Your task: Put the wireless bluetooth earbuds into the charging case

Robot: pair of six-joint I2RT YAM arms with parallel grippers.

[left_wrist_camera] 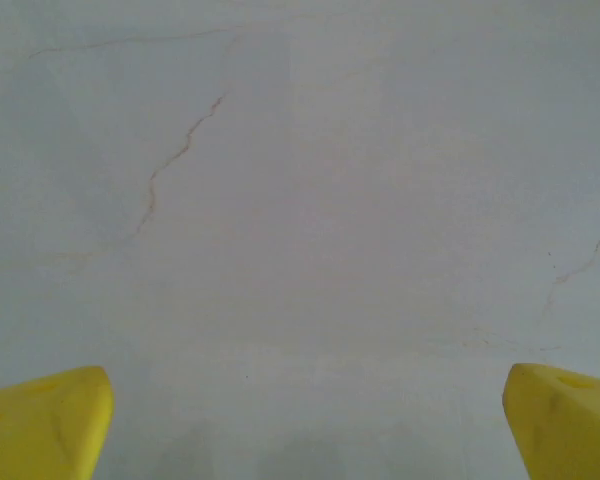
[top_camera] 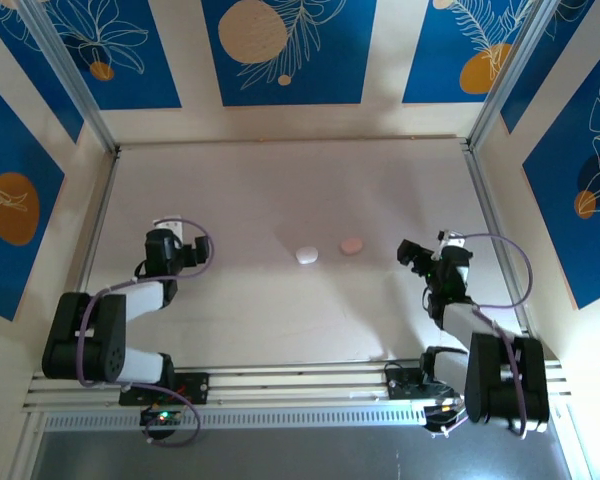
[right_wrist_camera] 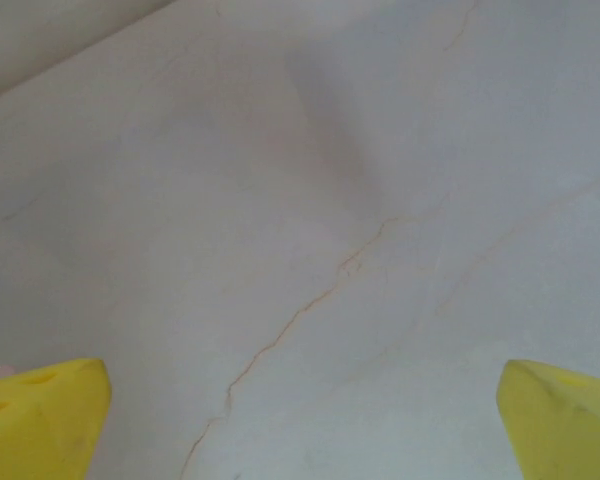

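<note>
White case point(top_camera: 307, 255) and pink case point(top_camera: 352, 245): too small to tell whether lids are open. Left pincer point(left_wrist_camera: 305, 430), right pincer point(right_wrist_camera: 302, 420): fingertips point(left_wrist_camera: 42, 428) cut off at lower edge.

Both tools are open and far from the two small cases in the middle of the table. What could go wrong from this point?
The white case and the pink case lie close together, so a tool reaching for one may knock the other. Both look small and rounded, so they may slip from the left tool or the right tool.
</note>
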